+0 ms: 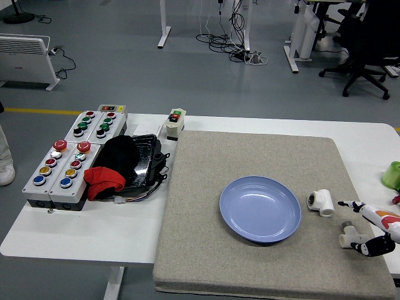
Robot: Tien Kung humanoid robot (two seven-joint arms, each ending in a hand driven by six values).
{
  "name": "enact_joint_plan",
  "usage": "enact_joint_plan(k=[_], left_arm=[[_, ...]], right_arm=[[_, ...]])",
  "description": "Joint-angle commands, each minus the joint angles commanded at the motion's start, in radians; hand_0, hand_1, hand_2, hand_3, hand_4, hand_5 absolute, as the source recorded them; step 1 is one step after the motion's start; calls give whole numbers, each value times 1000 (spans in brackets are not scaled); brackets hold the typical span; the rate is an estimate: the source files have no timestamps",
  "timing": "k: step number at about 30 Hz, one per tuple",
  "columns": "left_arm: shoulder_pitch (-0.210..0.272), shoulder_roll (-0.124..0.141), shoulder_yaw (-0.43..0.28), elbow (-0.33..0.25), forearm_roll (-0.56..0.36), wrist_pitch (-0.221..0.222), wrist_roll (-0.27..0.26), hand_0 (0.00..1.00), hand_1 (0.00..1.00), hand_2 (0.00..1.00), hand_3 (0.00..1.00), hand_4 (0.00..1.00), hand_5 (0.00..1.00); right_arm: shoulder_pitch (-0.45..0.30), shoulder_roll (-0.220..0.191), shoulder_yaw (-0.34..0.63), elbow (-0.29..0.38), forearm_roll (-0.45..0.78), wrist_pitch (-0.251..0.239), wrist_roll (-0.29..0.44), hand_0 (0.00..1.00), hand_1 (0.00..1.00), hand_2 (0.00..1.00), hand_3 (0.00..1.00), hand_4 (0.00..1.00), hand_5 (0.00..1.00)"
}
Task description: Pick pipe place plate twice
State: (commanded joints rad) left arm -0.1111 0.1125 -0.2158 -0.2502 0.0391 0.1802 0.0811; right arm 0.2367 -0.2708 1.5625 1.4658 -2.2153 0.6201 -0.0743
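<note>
A blue plate (260, 208) lies empty on the grey mat (250, 156). Just right of it sits a white pipe fitting (322, 202). A second white pipe fitting (348, 235) lies nearer the mat's front right. My right hand (357, 225) reaches in from the right edge, open, its fingers spread. One finger points out above the second fitting and a dark fingertip sits just right of it. The hand holds nothing. My left arm is out of sight.
Two grey button boxes (62, 165) stand at the table's left. Beside them is a black tray (145, 156) with red and black cloth. A small switch box (175, 122) sits at the mat's far edge. A green object (392, 175) is at the right edge.
</note>
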Motion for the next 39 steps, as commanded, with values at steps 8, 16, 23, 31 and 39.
enact_joint_plan(k=[8,16,23,31,39], left_arm=[[-2,0,-2,0,2,0,1,621,579,505,586,268,998],[-2,-2,1,0,-5,0,0,622,579,504,585,268,998],[-1,-2,-2,0,1,0,3,621,579,504,586,268,998],[3,-8,-4,0,0,2,3,621,579,506,585,268,998],[6,-10,-10,0,9,2,6,621,579,510,585,267,998]], right_arm=[[30,7,-21,-50,-38,-19,6,998,947,998,982,759,32],[52,1,-41,-94,-54,-5,10,987,932,989,921,697,2],[70,2,-50,-118,-54,-9,22,948,899,963,879,685,2],[79,10,-55,-138,-54,24,8,908,857,883,802,653,2],[84,12,-55,-154,-54,22,10,800,779,796,772,637,2]])
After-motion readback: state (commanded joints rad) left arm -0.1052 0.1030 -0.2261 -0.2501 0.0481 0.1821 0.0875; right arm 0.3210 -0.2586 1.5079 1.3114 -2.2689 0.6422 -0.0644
